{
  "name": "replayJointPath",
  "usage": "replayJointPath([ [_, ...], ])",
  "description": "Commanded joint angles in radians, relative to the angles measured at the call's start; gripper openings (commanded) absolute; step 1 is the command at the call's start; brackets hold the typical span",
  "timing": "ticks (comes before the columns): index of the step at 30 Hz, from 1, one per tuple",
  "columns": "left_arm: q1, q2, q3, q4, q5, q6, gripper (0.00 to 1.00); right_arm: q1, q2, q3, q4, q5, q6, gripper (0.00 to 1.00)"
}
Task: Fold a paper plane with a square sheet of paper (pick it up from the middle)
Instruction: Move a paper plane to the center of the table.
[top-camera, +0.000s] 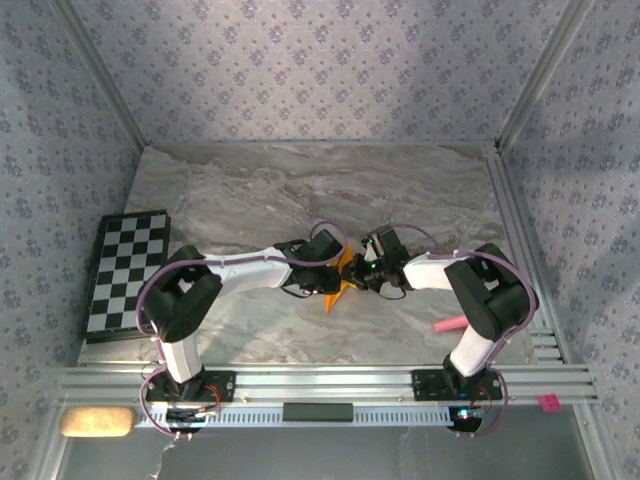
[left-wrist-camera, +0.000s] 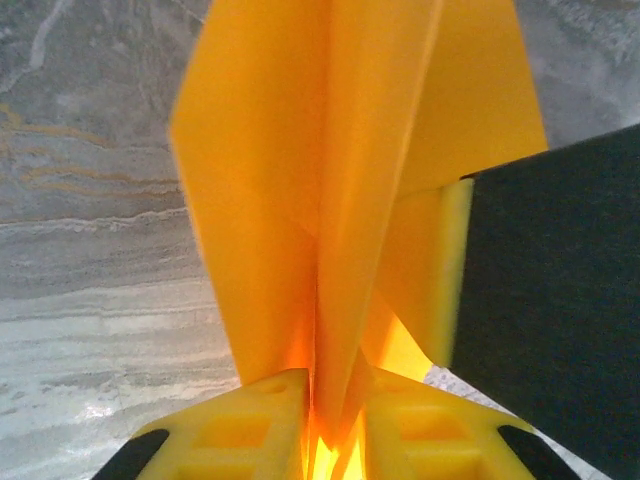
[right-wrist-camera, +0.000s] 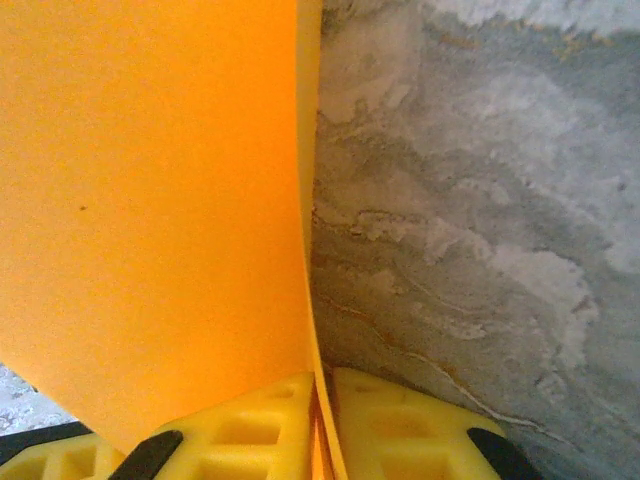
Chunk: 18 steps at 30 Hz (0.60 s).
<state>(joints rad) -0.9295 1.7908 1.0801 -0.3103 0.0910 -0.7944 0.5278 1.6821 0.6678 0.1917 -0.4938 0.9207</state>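
The ribbed yellow plastic fingers (left-wrist-camera: 240, 430) of the left gripper (left-wrist-camera: 335, 395) are sitting closest to the lens, nearly closed and pinching the lower end of the thin orange-yellow paper (left-wrist-camera: 330, 180), which is rising between them as a folded, winged shape with a centre ridge; the right gripper (right-wrist-camera: 322, 390) is nipping an edge of the same paper between its own almost-closed yellow fingers (right-wrist-camera: 410, 420), one flat panel spreading to the left of its view; from above, the paper (top-camera: 338, 282) is being held between the two wrists over the middle of the grey veined marble table (top-camera: 300, 190), though whether its lower tip is touching the marble I cannot tell; further out, the black-and-white chequered board (top-camera: 125, 275) is lying at the table's left edge and the pink stick (top-camera: 448, 323) near the right arm; the folding seems to be nearing its end, the wings being shaped about the ridge; the next move is likely calling for one gripper to be holding the keel firmly while the other is easing off gently, lest opposed pulls tear the sheet.
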Motion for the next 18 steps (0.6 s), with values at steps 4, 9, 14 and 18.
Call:
replayJointPath([
  [4,0.006,0.02,0.014,0.002,0.017,0.011,0.21,-0.011,-0.015,-0.014,-0.003,0.003,0.002,0.14],
  [9,0.006,0.036,0.023,0.0,0.023,0.016,0.2,-0.011,-0.011,-0.013,-0.003,0.0,0.0,0.14],
  [14,0.004,0.046,0.027,0.007,0.032,0.018,0.18,-0.011,-0.007,-0.013,0.0,-0.002,0.001,0.15],
  [18,0.004,0.052,0.032,0.01,0.038,0.022,0.17,-0.011,-0.002,-0.013,0.003,-0.005,0.001,0.15],
])
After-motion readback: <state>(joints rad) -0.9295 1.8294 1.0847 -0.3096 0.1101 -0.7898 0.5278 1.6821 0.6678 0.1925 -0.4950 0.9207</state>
